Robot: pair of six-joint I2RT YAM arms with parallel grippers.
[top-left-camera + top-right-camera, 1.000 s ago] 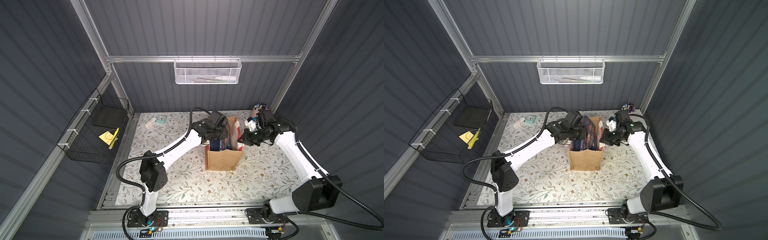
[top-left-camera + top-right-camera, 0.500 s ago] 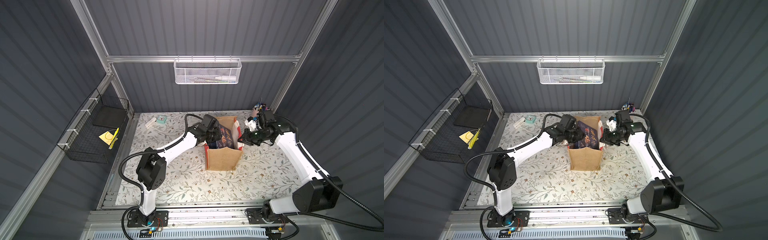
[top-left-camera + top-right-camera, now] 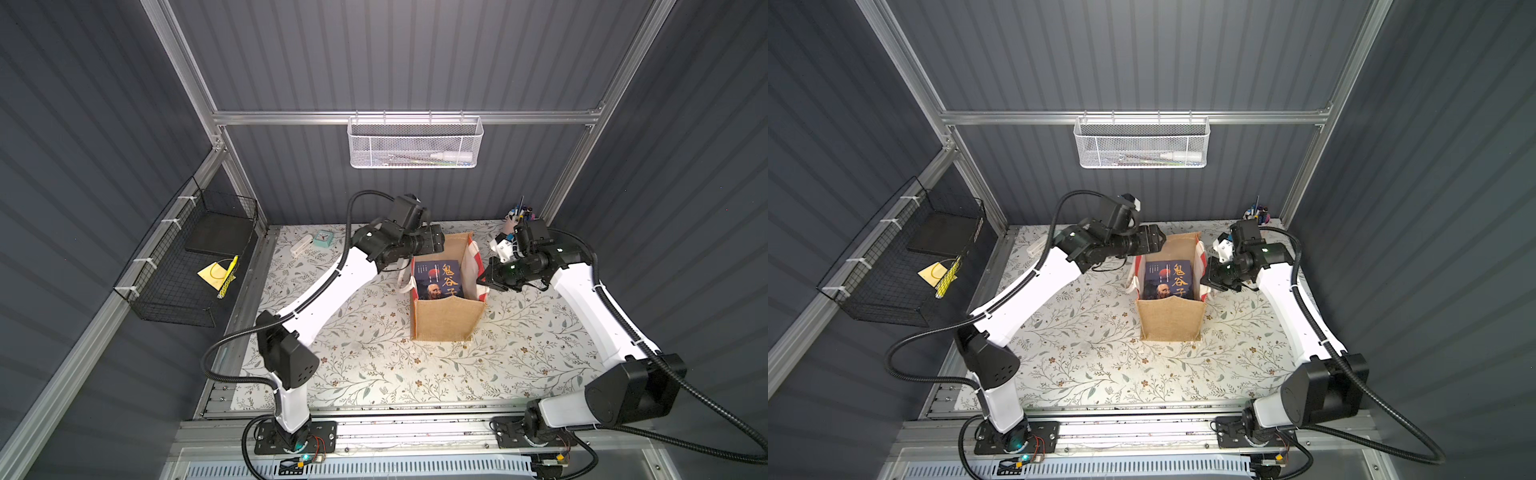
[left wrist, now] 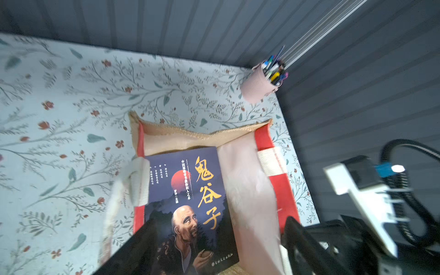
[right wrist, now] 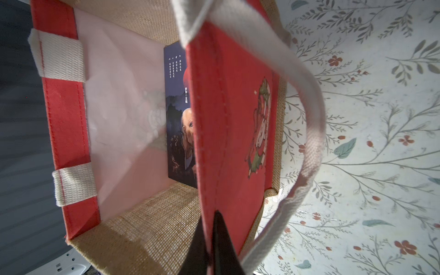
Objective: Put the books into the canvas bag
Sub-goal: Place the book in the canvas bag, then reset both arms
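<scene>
Drop-in step looks done: left claw (image 3: 434, 245) hangs spread and empty at the upper-left corner of the canvas bag (image 3: 449, 320), mid-frame on the table (image 3: 374, 332), right claw (image 5: 213, 223) pinches its red-striped rim open, portrait-cover book (image 3: 438, 276) leans inside; next move calls for lifting clear without snagging the white handles (image 5: 312, 133).
</scene>
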